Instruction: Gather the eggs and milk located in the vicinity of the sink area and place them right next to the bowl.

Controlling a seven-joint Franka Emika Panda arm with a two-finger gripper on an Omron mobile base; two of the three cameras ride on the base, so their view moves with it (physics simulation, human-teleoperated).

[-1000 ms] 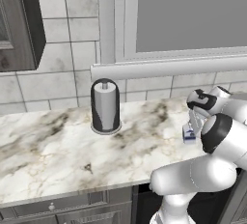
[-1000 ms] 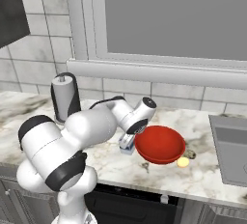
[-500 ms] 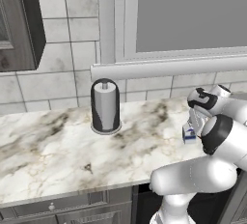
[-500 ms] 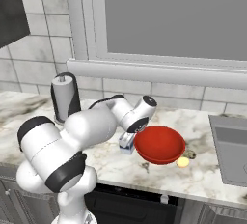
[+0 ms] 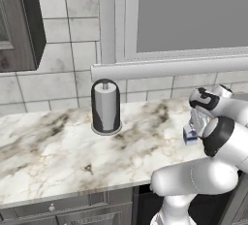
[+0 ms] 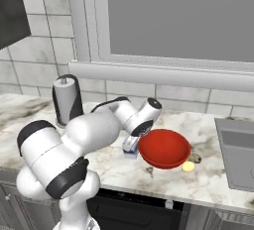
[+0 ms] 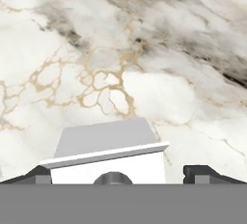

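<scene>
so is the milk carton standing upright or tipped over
Upright: the milk carton stands on the counter beside the red bowl, gable ridge up between the open gripper tips.

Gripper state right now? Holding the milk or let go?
Gripper: open, fingertips apart on either side of the milk carton, gaps visible; not gripping it.

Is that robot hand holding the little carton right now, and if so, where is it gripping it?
Nothing is held. The tool is open, its tips standing clear on either side of the small white gable-top milk carton, which stands on the marble counter.

Bowl (image 6: pixel 164 147) just beside milk (image 6: pixel 130 146); open counter (image 5: pixel 48 146) toward paper-towel holder (image 5: pixel 105 106).
</scene>
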